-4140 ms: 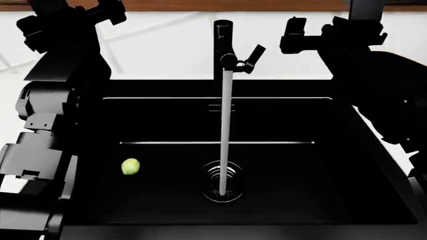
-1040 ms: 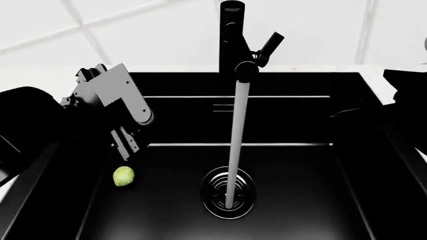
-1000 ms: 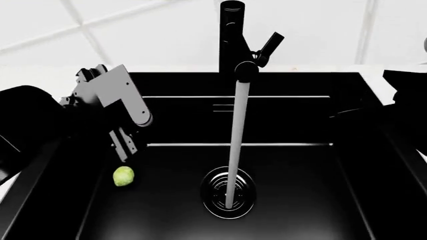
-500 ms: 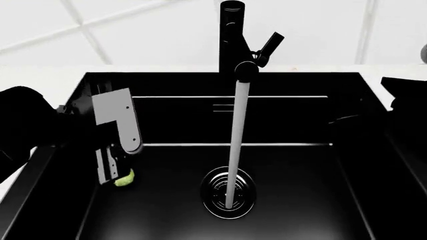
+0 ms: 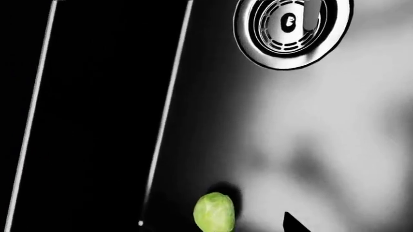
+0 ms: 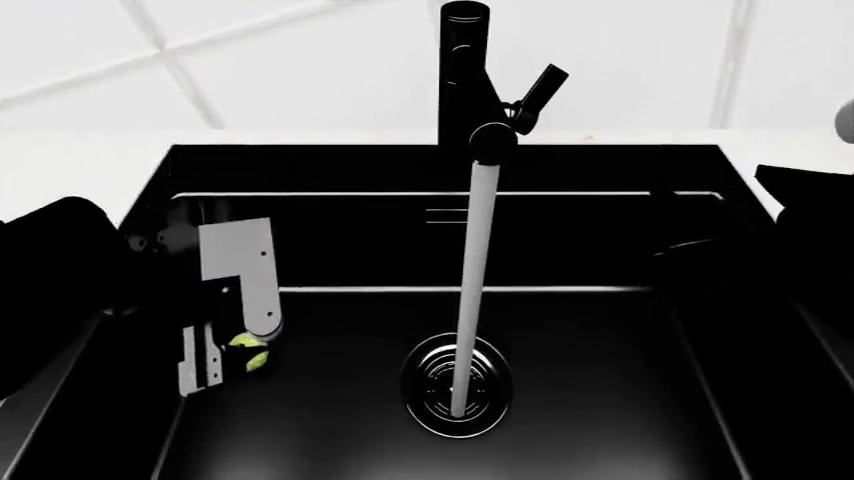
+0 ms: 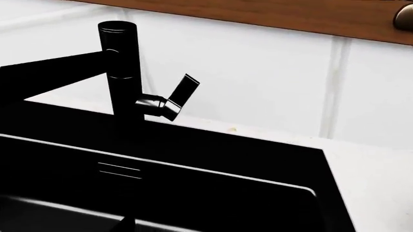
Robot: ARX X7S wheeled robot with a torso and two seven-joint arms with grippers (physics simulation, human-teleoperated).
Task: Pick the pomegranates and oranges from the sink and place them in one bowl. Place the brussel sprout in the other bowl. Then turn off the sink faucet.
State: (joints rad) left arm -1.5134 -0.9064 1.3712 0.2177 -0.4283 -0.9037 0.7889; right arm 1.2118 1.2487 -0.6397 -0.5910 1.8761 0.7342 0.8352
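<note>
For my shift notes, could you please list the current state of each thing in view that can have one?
sink faucet: on, water running into the drain.
faucet lever: raised, tilted up to the side.
brussel sprout: on the sink floor, between the left claw's fingers.
left claw: open, lowered around the sprout, not yet closed.
sink: holds only the sprout.
right claw: over the right side of the sink.

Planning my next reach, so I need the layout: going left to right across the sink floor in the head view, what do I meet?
left gripper → brussel sprout, right at that gripper's tips → drain, with the water stream landing in it → bare floor of the sink → right arm at the edge.
</note>
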